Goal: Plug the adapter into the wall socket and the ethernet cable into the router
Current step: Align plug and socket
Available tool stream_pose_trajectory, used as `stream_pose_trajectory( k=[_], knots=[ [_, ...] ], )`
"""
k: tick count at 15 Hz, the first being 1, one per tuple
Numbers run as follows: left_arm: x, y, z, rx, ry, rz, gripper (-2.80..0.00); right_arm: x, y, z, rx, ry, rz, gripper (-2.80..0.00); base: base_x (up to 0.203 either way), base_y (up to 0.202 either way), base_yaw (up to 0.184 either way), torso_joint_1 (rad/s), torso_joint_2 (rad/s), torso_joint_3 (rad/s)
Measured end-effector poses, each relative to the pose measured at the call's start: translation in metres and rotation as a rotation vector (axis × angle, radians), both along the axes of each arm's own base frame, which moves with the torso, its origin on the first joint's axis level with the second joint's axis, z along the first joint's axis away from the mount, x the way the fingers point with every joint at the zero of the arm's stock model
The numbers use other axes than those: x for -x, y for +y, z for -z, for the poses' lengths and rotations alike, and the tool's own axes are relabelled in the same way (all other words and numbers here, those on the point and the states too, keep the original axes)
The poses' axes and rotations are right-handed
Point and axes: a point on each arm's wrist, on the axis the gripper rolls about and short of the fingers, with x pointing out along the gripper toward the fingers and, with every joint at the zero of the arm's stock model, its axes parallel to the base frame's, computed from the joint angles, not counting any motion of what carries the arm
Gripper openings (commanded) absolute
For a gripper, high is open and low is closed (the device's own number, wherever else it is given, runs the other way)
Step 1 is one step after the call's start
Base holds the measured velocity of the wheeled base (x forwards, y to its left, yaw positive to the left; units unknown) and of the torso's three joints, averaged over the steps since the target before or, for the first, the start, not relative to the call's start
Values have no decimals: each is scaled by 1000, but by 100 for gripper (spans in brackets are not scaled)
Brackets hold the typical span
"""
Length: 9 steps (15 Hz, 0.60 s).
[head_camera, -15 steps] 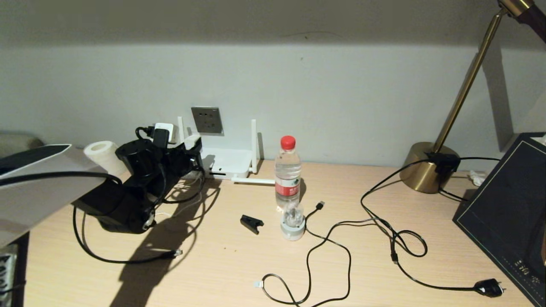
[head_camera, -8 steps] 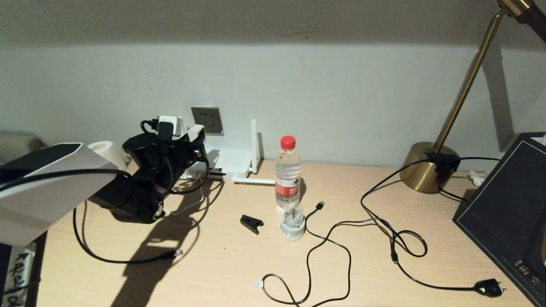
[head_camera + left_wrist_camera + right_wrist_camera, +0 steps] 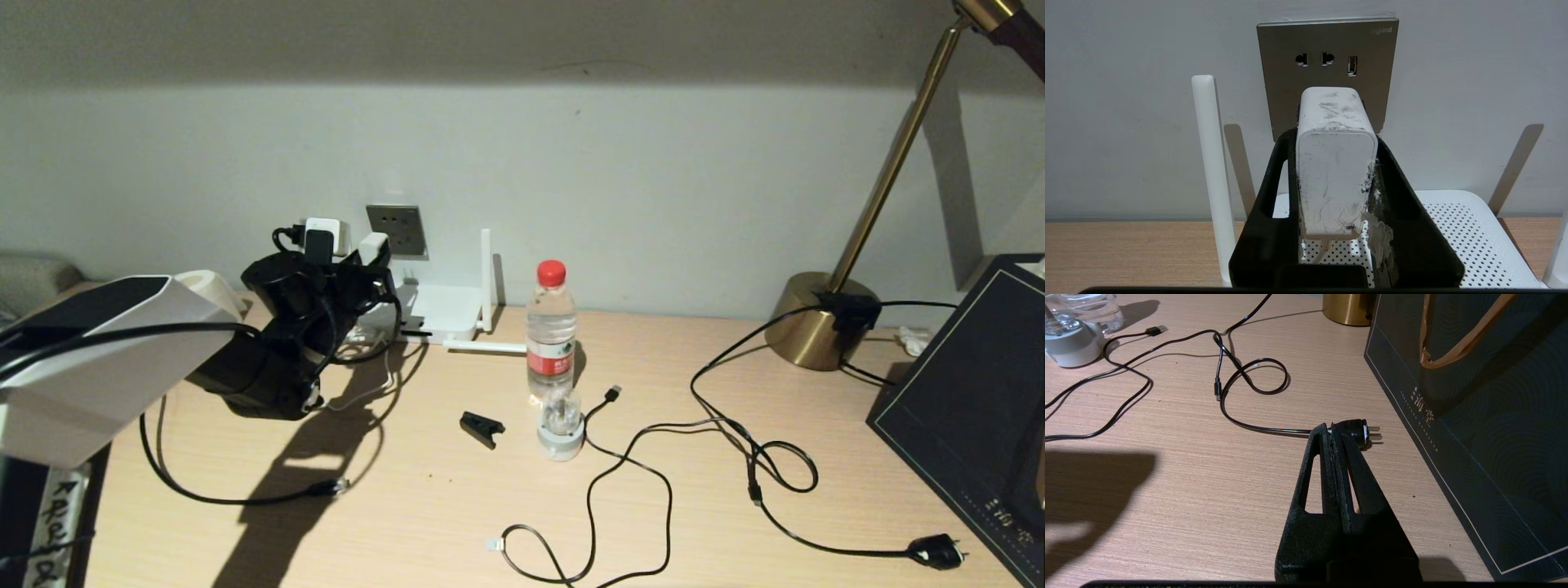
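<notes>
Nearest the head camera, the black ethernet cable [image 3: 237,496] is seen lying slack on the desk [image 3: 424,506], its clear-tipped plug [image 3: 341,483] resting below and behind the left gripper, well apart from it. Beyond the cable, the left gripper [image 3: 1336,134] is raised above the desk and clenched on the adapter [image 3: 1336,163] — the white cube is pinched between the two black fingers [image 3: 1274,192], with its thin white cord [image 3: 1324,250] hanging under it. Directly beneath the gripper the perforated top of the router [image 3: 1466,241] is visible, one upright antenna [image 3: 1210,163] standing to one side of the fingers. Farthest, just ahead of the adapter's front end, the wall socket [image 3: 1327,53] is mounted on the wall; its upper plug holes remain uncovered above the adapter. Whether the adapter's face touches the plate cannot be told.

The right gripper [image 3: 1333,435] — fingers pressed together, grasping nothing — is held low over the desk, a black mains plug [image 3: 1357,432] lying just past its tips and a dark bag [image 3: 1474,416] beside it.
</notes>
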Motion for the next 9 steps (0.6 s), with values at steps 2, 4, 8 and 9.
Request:
stream_pose_trajectory(
  k=[2,4,8,9],
  knots=[
    [-1,0,-1,8,-1,1,-280,0,0,0,0,0,0,-280,0,0,0,0,0,0],
    [-3,1,-2,13,-9,0,-280,0,0,0,0,0,0,-280,0,0,0,0,0,0],
    [-6,1,0,14,-11,-1,-280,0,0,0,0,0,0,-280,0,0,0,0,0,0],
    [-7,1,0,14,-11,-1,-280,0,0,0,0,0,0,-280,0,0,0,0,0,0]
  ],
)
